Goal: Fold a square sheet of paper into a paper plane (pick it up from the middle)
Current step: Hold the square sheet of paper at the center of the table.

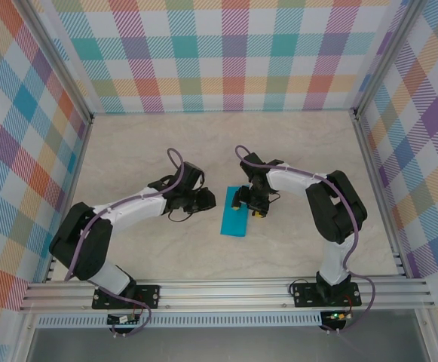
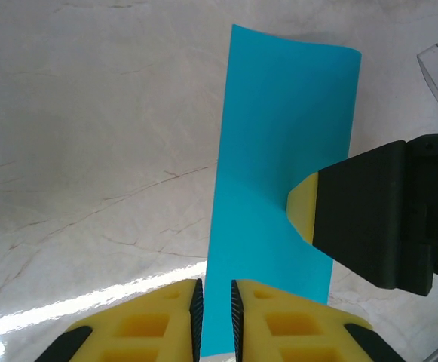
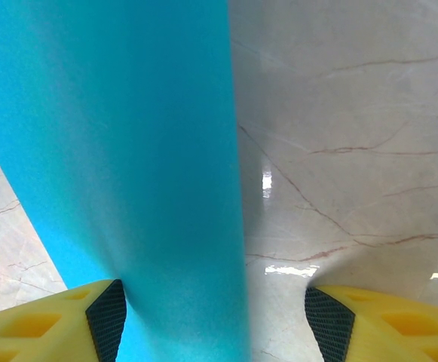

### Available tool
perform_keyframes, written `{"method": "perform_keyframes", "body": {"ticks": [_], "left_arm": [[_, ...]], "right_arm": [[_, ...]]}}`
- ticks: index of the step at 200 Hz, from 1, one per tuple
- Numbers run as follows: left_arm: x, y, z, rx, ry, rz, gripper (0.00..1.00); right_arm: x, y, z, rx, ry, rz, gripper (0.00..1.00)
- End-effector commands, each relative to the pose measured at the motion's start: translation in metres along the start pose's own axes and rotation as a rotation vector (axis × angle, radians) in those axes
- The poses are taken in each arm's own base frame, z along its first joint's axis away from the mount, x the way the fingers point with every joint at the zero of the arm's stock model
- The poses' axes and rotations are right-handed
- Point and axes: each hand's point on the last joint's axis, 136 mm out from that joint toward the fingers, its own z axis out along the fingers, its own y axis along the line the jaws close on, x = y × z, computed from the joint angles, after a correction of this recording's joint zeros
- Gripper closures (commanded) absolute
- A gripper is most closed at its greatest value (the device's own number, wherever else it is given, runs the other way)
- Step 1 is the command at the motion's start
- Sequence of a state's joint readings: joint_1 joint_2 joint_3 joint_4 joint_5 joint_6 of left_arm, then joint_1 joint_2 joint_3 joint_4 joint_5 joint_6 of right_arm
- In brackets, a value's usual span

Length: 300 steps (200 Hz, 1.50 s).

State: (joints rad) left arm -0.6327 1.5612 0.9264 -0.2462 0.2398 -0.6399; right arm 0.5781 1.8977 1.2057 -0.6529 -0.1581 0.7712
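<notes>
Top view: square sheet of paper [image 1: 232, 220] lies on the table [image 1: 301, 136], between the arms.
Left wrist: left gripper [image 2: 216, 300] jaws almost together over its near edge. The sheet is thin, limp and easily creased.
Right wrist: right gripper [image 3: 216, 311] spread wide, sheet against one finger — best pinched lightly at the edges.

paper [image 2: 279, 151]: teal-blue | fingers [image 2: 151, 328]: yellow | table [image 1: 166, 143]: beige marble | walls [image 1: 226, 53]: pastel plaid

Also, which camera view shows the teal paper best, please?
The left wrist view: the teal paper appears sharp and nearly whole. The top external view shows it small and far off; the right wrist view, a blurred close-up strip.
</notes>
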Motion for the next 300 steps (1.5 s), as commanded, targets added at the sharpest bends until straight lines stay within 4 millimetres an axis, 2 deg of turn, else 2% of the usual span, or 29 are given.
{"method": "perform_keyframes", "body": {"ticks": [1, 19, 55, 87, 166, 237, 300], "left_arm": [[-0.002, -0.017, 0.008, 0.04, 0.011, 0.009, 0.81], [-0.001, -0.023, 0.018, 0.045, 0.028, 0.016, 0.82], [0.004, -0.028, 0.04, 0.043, 0.07, 0.007, 0.91], [0.006, -0.026, 0.054, 0.023, 0.089, 0.002, 0.96], [0.007, -0.031, 0.067, 0.062, 0.095, -0.003, 0.97], [0.015, -0.021, 0.081, 0.045, 0.128, -0.021, 1.0], [0.027, 0.001, 0.089, -0.035, 0.155, -0.032, 1.0]], "right_arm": [[0.01, -0.055, 0.044, 0.202, 0.045, 0.036, 0.3], [0.011, -0.056, 0.045, 0.206, 0.05, 0.036, 0.3], [0.012, -0.058, 0.047, 0.208, 0.055, 0.042, 0.31], [0.013, -0.059, 0.048, 0.21, 0.057, 0.043, 0.3], [0.015, -0.061, 0.05, 0.211, 0.062, 0.047, 0.31], [0.016, -0.062, 0.053, 0.21, 0.068, 0.046, 0.31], [0.015, -0.059, 0.052, 0.196, 0.066, 0.043, 0.3]]}}
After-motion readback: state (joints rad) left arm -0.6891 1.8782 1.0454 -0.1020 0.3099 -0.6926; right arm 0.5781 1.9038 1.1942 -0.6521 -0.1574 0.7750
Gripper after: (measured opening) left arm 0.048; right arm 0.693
